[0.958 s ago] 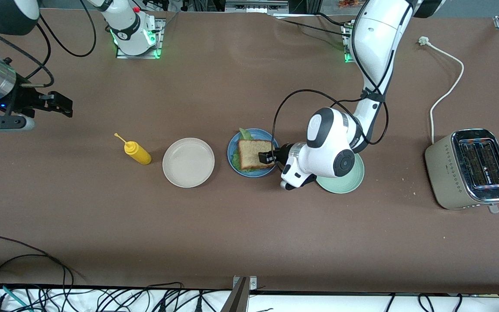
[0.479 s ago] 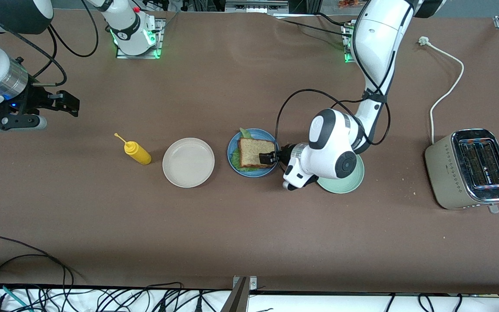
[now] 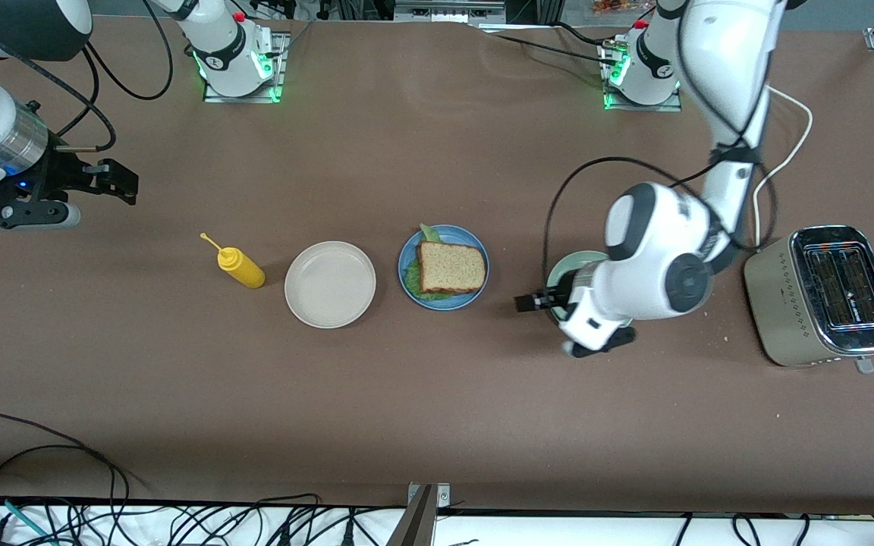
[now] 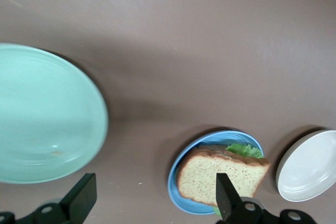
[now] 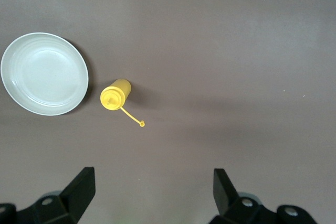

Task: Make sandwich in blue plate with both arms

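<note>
Resting on blue plate point(image 3: 407, 262): sandwich point(image 3: 451, 268).

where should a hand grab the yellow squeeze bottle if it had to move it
Probably around the middle of the yellow squeeze bottle's body, coming from above. It seems to stand upright on the table, nozzle pointing toward the right arm's end, so fingers would close across its round sides, clear of the thin tip and the beige plate beside it.
</note>
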You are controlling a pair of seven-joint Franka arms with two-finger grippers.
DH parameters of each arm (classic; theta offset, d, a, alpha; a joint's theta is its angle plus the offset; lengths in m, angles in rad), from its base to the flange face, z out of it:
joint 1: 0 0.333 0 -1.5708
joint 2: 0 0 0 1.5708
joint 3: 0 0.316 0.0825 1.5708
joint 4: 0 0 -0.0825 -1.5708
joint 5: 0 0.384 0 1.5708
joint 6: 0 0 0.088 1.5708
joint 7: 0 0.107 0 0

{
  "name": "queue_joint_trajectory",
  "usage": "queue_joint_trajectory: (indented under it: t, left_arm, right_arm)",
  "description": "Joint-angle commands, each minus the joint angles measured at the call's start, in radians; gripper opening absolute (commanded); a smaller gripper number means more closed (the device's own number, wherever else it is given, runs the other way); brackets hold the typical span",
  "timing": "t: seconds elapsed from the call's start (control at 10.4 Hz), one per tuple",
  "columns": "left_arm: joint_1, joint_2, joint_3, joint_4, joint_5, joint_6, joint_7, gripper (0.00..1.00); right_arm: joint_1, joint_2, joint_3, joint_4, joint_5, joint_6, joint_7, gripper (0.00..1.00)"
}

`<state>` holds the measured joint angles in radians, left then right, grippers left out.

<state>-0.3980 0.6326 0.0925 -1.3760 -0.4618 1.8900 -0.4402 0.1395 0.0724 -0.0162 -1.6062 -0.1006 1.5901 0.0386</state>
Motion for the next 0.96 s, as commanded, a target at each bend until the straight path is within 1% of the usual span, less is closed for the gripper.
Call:
queue_joint_trajectory:
  t: [0.0, 0.19, 0.29, 0.38, 0.57, 0.86]
  left_arm:
    - [0.143, -0.137, -0.016, -0.032, 0.052, -0.087, 0.008, 1.00]
    - [0.214, -0.213, -0.007, -0.037, 0.064, -0.086, 0.011, 1.00]
    - [0.235, -0.252, -0.007, -0.037, 0.105, -0.088, 0.011, 1.00]
    - [0.234, -0.286, -0.007, -0.037, 0.170, -0.095, 0.011, 1.00]
    - [0.232, -0.336, -0.014, -0.031, 0.277, -0.155, 0.011, 1.00]
    - [0.237, -0.416, -0.011, -0.028, 0.342, -0.256, 0.005, 1.00]
  right_arm:
    - [0.002, 0.010, 0.001, 0.023, -0.014, -0.009, 0.001, 1.00]
    - [-0.004, 0.010, -0.001, 0.023, -0.014, -0.009, -0.009, 1.00]
    - [0.002, 0.010, 0.001, 0.023, -0.016, -0.013, -0.003, 1.00]
    - [-0.003, 0.010, -0.001, 0.023, -0.014, -0.010, -0.009, 1.00]
    - [0.000, 0.010, 0.001, 0.023, -0.014, -0.012, -0.002, 1.00]
    - [0.002, 0.010, 0.001, 0.023, -0.016, -0.009, -0.008, 1.00]
